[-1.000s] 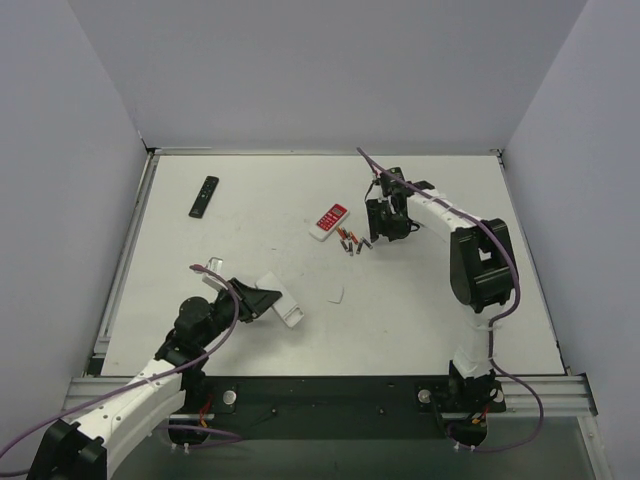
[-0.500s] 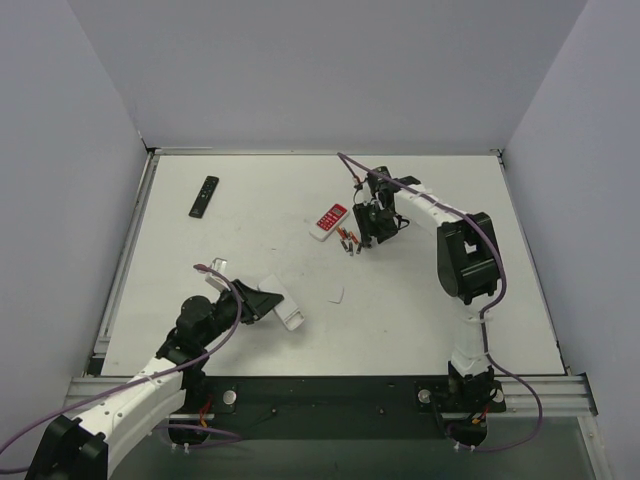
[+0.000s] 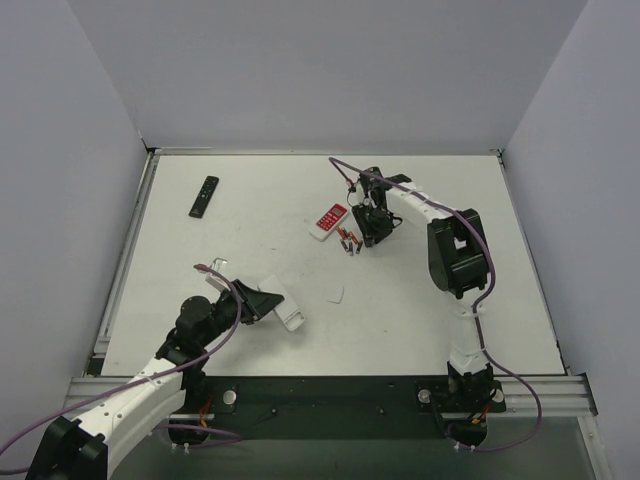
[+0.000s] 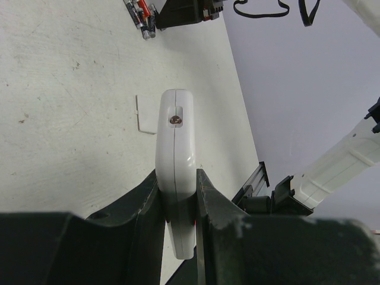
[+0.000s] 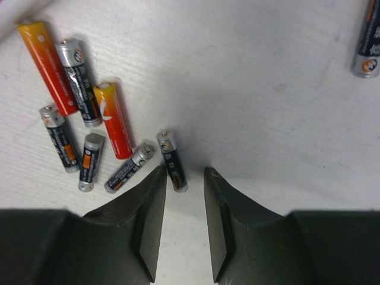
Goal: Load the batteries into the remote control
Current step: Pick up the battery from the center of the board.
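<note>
My left gripper (image 4: 178,173) is shut on the white remote control (image 4: 175,142), held flat low over the table near my left arm (image 3: 285,305). The batteries (image 5: 89,119) lie in a loose cluster, orange ones and dark ones with silver ends, beside the red-and-white remote (image 3: 328,220). My right gripper (image 5: 184,172) stands open right over them. One dark battery (image 5: 172,160) lies between its fingertips, close against the left finger, with a gap to the right finger. In the top view this gripper (image 3: 365,238) sits just right of the batteries (image 3: 348,240).
A small white cover piece (image 4: 145,114) lies flat on the table just beyond the held remote. One more battery (image 5: 368,41) lies apart from the cluster. A slim black remote (image 3: 204,196) rests at the far left. Grey walls close in the table.
My right arm has moved a little left and down, bringing its gripper closer to the batteries. The left arm and the remote it holds have stayed put.
</note>
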Robot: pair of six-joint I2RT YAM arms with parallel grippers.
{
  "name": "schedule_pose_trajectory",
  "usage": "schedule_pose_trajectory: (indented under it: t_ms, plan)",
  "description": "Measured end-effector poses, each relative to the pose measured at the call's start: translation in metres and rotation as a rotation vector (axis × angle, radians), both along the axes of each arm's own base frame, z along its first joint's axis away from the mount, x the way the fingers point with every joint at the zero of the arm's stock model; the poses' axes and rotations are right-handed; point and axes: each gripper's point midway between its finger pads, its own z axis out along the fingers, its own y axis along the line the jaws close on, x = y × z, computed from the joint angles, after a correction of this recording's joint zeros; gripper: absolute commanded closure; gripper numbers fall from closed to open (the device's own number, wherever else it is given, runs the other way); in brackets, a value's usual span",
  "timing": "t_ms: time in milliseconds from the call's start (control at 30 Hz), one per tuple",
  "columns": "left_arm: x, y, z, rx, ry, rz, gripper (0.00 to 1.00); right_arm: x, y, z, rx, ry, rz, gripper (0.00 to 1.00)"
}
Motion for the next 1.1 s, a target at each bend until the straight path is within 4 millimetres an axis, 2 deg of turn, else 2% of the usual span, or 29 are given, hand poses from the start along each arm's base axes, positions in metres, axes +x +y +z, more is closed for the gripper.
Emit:
schedule_pose_trajectory:
  t_ms: [233, 567, 733, 833, 967, 1033, 1100]
  plan:
    - [-0.001, 0.0, 0.0, 0.0, 0.002, -0.004, 1.0, 0.005, 0.006, -0.003, -0.069, -0.019, 0.053, 0.76]
    - [-0.001, -0.001, 0.0, -0.002, 0.003, -0.006, 1.0, 0.006, 0.006, -0.002, -0.104, -0.025, 0.064, 0.99]
    - [-0.001, -0.001, 0.003, -0.011, -0.003, -0.005, 1.0, 0.002, 0.002, -0.001, -0.111, -0.031, 0.042, 1.0]
    - [0.0, -0.002, 0.008, -0.027, -0.017, -0.005, 1.0, -0.014, -0.005, 0.002, -0.124, -0.027, 0.015, 1.0]
    - [0.001, -0.002, 0.021, -0.058, -0.058, -0.004, 1.0, -0.03, -0.009, 0.025, -0.117, -0.085, -0.025, 1.0]
    - [0.001, -0.002, 0.026, -0.07, -0.078, -0.004, 1.0, -0.037, -0.002, 0.044, -0.092, -0.147, -0.028, 1.0]
    - [0.001, -0.002, 0.034, -0.085, -0.107, -0.003, 1.0, -0.046, 0.014, 0.069, -0.044, -0.231, -0.011, 1.0]
